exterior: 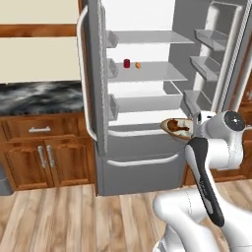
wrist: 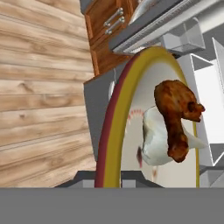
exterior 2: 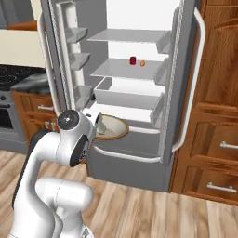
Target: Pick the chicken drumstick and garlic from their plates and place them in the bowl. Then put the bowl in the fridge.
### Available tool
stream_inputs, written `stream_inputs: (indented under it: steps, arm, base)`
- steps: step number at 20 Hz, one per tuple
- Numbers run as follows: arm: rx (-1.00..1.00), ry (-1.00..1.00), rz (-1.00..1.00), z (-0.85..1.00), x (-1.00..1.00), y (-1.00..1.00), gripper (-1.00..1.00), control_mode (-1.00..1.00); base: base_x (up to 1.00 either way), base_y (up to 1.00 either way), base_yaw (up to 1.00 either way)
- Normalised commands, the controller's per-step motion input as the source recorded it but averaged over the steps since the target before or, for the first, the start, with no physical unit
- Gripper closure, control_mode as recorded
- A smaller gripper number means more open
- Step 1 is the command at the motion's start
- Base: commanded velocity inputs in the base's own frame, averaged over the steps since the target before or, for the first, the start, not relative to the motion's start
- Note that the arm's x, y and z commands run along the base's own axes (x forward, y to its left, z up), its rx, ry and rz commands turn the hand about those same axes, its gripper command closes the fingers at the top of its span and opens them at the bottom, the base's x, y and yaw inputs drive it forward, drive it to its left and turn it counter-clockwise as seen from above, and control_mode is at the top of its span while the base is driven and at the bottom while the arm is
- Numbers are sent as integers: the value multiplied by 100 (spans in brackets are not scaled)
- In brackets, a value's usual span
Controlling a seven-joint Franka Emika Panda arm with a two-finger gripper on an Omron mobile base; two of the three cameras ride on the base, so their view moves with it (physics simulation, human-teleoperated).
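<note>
The grey fridge (exterior: 142, 165) (exterior 2: 130, 162) stands with both doors open. The tan bowl (exterior: 175, 135) (exterior 2: 117, 132) (wrist: 114, 127) hangs in the air out in front of the lowest white shelf (exterior: 140, 117), partly over the drawer front. In it lie the reddish-brown chicken drumstick (exterior: 176, 126) (wrist: 175, 109) and, under it, the off-white garlic (wrist: 155, 140). My gripper (wrist: 111, 181) is shut on the bowl's near rim; in the base views the white wrist hides its fingers. The plates are out of view.
A small red jar (exterior: 127, 63) (exterior 2: 133, 60) and an orange item (exterior: 138, 65) sit on the middle shelf. The open doors (exterior: 93, 74) (exterior: 221, 54) flank the opening. Wooden cabinets (exterior: 44, 152) (exterior 2: 218, 116) stand on both sides, and a dark counter (exterior: 39, 96) on the left.
</note>
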Motion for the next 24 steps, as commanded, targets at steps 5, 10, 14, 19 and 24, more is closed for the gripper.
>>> stream_inputs:
  steps: [5,10,14,19,24]
  arm:
    - [0,0,0,0,0,0,100,100]
    - [0,0,0,0,0,0,100,100]
    - [0,0,0,0,0,0,100,100]
    - [0,0,0,0,0,0,100,100]
    - [0,0,0,0,0,0,100,100]
  base:
    - [74,-36,0]
    - [77,-33,0]
    - [77,-23,0]
    - [74,-13,-1]
    - [43,-11,-3]
